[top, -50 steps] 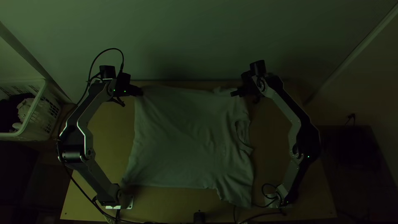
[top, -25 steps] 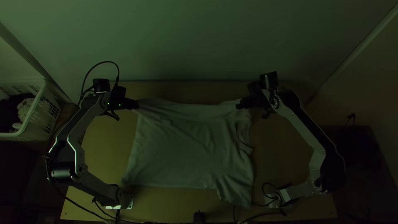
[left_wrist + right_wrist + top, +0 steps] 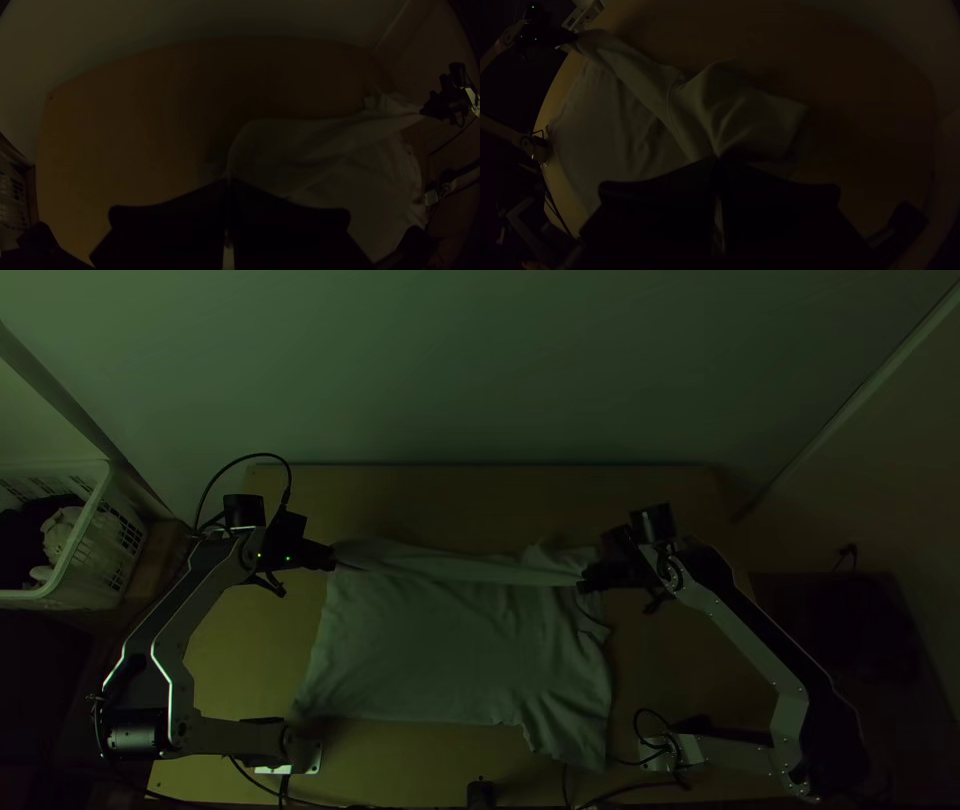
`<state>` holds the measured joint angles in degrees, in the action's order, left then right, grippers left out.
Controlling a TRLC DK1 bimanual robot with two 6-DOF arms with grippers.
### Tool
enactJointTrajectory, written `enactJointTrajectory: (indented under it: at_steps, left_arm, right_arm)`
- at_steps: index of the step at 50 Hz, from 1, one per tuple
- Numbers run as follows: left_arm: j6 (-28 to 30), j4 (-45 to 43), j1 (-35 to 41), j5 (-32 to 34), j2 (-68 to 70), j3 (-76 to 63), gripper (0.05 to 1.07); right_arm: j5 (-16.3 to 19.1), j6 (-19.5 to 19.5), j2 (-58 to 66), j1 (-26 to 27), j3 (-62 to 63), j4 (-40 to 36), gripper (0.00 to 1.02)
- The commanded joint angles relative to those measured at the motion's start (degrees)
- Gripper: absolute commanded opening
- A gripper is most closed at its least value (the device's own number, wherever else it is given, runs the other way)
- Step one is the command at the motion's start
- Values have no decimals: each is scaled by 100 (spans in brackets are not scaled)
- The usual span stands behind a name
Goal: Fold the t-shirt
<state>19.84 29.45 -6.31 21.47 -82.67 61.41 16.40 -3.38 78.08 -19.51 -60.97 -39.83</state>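
Tool of the left arm [image 3: 333, 560] has its two black fingers brought together, their tips meeting, and between them is pinched the t-shirt [image 3: 440, 650], at its far left corner on the hem side. In the left wrist view, the cloth goes out from these tips in a soft curve, toward the other arm. Tool of the right arm [image 3: 583, 582] is also closed at the tips, and it has hold of the same garment near the far sleeve [image 3: 765, 125], which in the right wrist view spreads out beyond the fingers with some creases. Between the two tools the cloth makes a long loose band, which passes over the far part of the shirt. How high this band is above the rest, I cannot tell.

The remaining part of the t-shirt lies spread on the wooden tabletop [image 3: 680, 670], with small wrinkles. Its hem is toward the left arm, its collar [image 3: 592, 620] toward the right arm, and the near sleeve [image 3: 570, 735] points to the near edge. At this edge, just beside the shirt, there is a small black object [image 3: 480, 793]; what it is, I cannot tell. To the left of the tabletop stands a white basket [image 3: 107, 485], with dark and pale cloth inside. Behind the far edge rises a plain wall [image 3: 480, 360].
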Motion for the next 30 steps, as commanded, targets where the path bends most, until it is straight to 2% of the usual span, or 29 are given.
enactJointTrajectory:
  at_steps: [1, 17, 30]
  left_arm:
    - [214, 34, -116, 41, 225, -366, 8]
    - [398, -221, -160, 23, 208, -876, 8]
    - [592, -484, -240, -91, -65, -1140, 8]
  right_arm:
    - [82, 100, -232, -80, 446, 28, 3]
    - [91, -5, -65, -150, 1571, 424, 3]
    - [91, -31, 365, -220, 1957, 890, 3]
